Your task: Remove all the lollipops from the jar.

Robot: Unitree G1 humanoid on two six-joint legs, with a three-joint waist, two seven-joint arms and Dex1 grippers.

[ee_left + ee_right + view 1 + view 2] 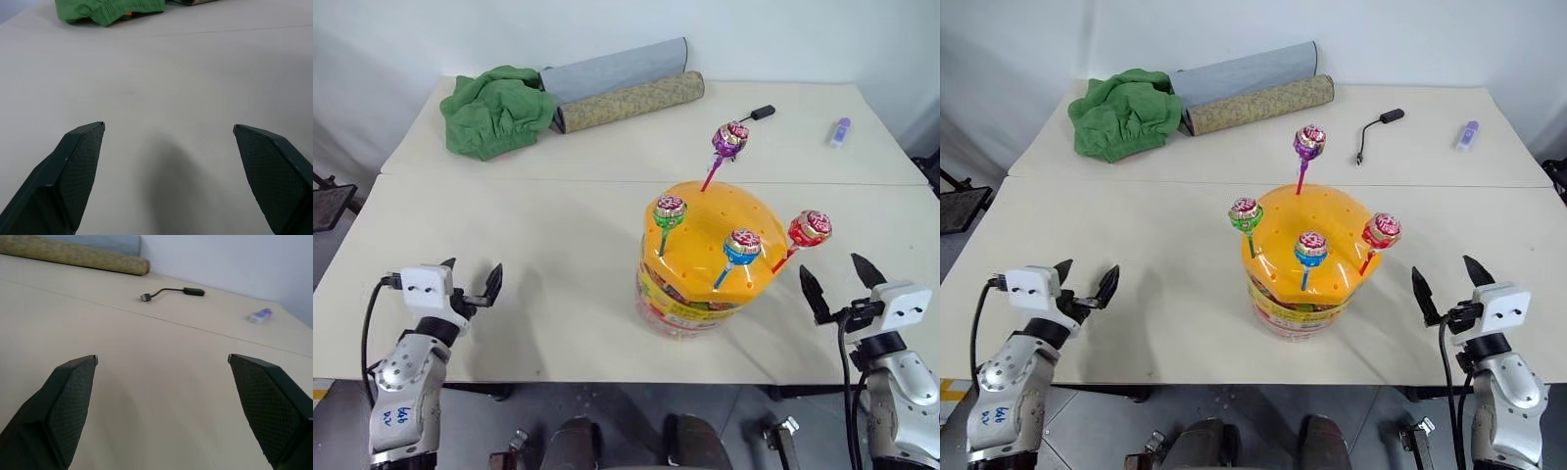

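Left eye view, orange-lidded jar (700, 257), four lollipops (742, 246)

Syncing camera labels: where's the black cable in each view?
Left eye view: black cable on the far table, partly behind the purple lollipop.
Right eye view: far table, right of that lollipop.
Left wrist view: no cable here.
Right wrist view: upper middle.
Shared landmark: small purple stick to the cable's right.

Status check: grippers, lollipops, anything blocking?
Left gripper and right gripper open, empty. Four lollipops standing in jar lid. Nothing blocking.
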